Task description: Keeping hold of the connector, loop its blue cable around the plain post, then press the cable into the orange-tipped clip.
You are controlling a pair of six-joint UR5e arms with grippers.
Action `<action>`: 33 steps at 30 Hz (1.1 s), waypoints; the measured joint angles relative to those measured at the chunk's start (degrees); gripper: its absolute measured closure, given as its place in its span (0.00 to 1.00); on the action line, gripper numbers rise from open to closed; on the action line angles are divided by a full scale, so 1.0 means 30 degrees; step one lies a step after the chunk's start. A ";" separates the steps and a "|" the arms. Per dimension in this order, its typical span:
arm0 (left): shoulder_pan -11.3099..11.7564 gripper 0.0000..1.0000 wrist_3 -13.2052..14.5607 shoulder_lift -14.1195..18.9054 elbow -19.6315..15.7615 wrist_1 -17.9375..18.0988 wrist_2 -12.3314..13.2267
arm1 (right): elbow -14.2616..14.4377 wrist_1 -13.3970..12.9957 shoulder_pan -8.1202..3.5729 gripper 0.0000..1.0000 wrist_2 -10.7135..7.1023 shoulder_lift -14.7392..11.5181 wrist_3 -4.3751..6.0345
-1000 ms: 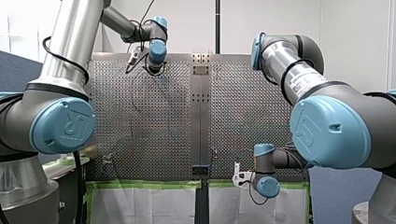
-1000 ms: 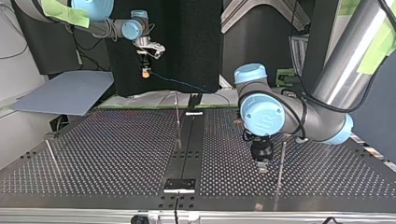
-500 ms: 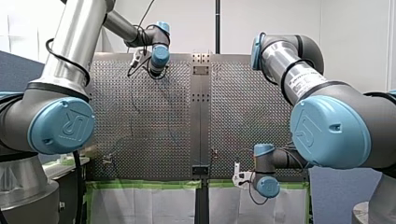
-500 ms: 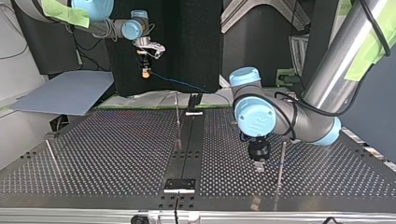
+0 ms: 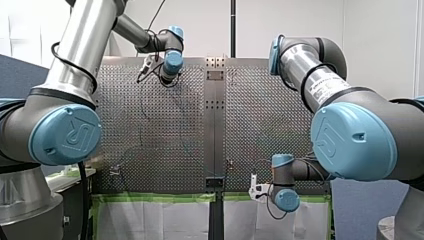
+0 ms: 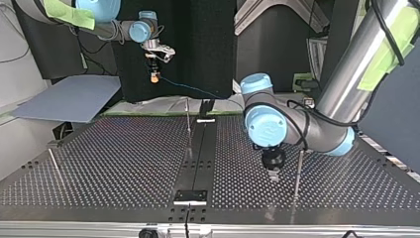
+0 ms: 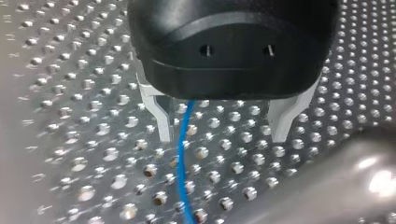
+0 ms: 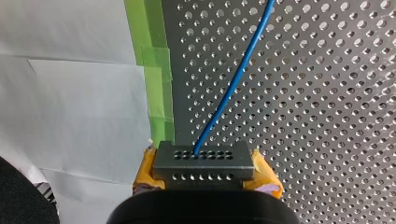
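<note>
The left gripper (image 7: 219, 123) is released, its metal fingers (image 7: 159, 116) spread, low over the perforated tabletop (image 7: 70, 93). The blue cable (image 7: 183, 154) runs between the fingers, close to one of them, not pinched. Just beside this gripper is a metal shaft, the plain post (image 6: 297, 168) by my read. I can't tell whether the cable already wraps it.

The right gripper (image 8: 204, 165) is well apart from the left one, raised off the tabletop's edge. It is clenched on the connector (image 8: 204, 158), yellow pads (image 8: 265, 177) either side, with the cable leaving ahead of it.

A thin rod (image 6: 188, 124) between the two grippers could be the clip, but its tip colour is too small to tell.

Step in hand, judged: the loop around the post, with the clip not yet reached. The next move calls for the left gripper to catch or nudge the cable around the post with some slack, without breaking the right gripper's grasp on the connector.
</note>
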 joint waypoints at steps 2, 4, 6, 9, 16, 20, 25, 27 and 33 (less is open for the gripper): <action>-0.0070 0.00 0.0096 -0.0247 0.0046 -0.0186 -0.0113 | 0.0000 -0.0001 -0.0002 1.00 0.0003 -0.0002 -0.0007; -0.0171 0.00 0.0145 -0.0445 0.0077 -0.0347 -0.0194 | 0.0002 0.0000 -0.0001 1.00 0.0010 -0.0003 -0.0013; -0.0284 0.00 0.0185 -0.0589 0.0101 -0.0448 -0.0271 | 0.0001 -0.0004 -0.0003 1.00 0.0014 -0.0002 -0.0015; -0.0353 0.00 0.0365 -0.0687 0.0101 -0.0473 -0.0549 | 0.0000 -0.0048 -0.0020 1.00 0.0018 0.0004 -0.0017; -0.0480 0.00 0.0807 -0.1076 0.0174 -0.0768 -0.1438 | -0.0001 -0.0139 -0.0099 1.00 0.0019 0.0010 0.0032; -0.0671 0.00 0.0900 -0.1667 0.0226 -0.1094 -0.1710 | 0.0002 -0.0151 -0.0109 1.00 0.0015 0.0006 0.0061; -0.0759 0.00 0.0967 -0.1870 0.0233 -0.1171 -0.1868 | 0.0000 -0.0144 -0.0114 1.00 0.0017 0.0006 0.0068; -0.0782 0.00 0.0984 -0.1885 0.0235 -0.1204 -0.1914 | 0.0001 -0.0125 -0.0107 1.00 0.0018 0.0003 0.0069; -0.0864 0.00 0.1026 -0.1966 0.0248 -0.1356 -0.2052 | 0.0001 -0.0097 -0.0030 1.00 0.0009 0.0001 0.0072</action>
